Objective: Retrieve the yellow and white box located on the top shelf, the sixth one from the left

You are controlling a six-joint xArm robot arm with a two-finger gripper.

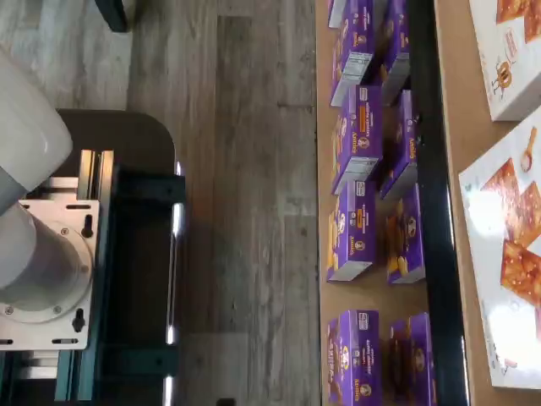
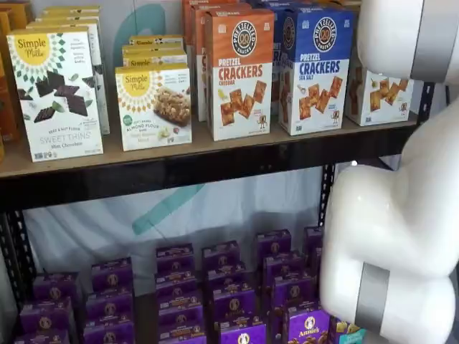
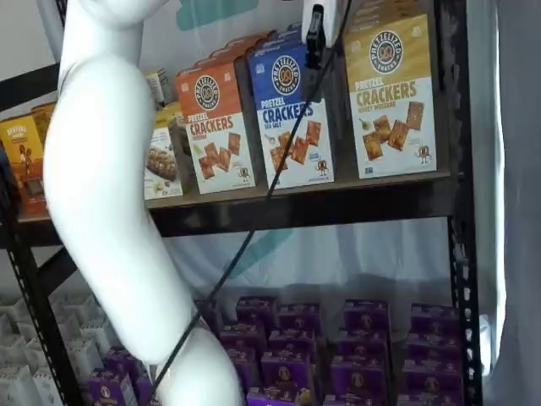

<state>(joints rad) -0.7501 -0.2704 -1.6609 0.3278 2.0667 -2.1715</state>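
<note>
The yellow and white box (image 3: pixel 390 97) stands upright at the right end of the top shelf (image 3: pixel 338 193), next to a blue carton. In a shelf view only its white lower part (image 2: pixel 380 99) shows behind my white arm. My gripper (image 3: pixel 314 34) shows only as black fingers with a cable, hanging from the upper edge in front of the blue carton, left of the box. No gap or held box shows. The wrist view shows white carton faces with brown crackers (image 1: pixel 507 245) on the tan board; I cannot tell which carton they are.
An orange carton (image 2: pixel 240 72) and a blue carton (image 2: pixel 315 68) stand left of the box, with Simple Mills boxes (image 2: pixel 57 93) further left. Purple boxes (image 3: pixel 363 355) fill the lower level. My white arm (image 3: pixel 118 211) crosses the front. A black upright (image 3: pixel 461 211) flanks the box.
</note>
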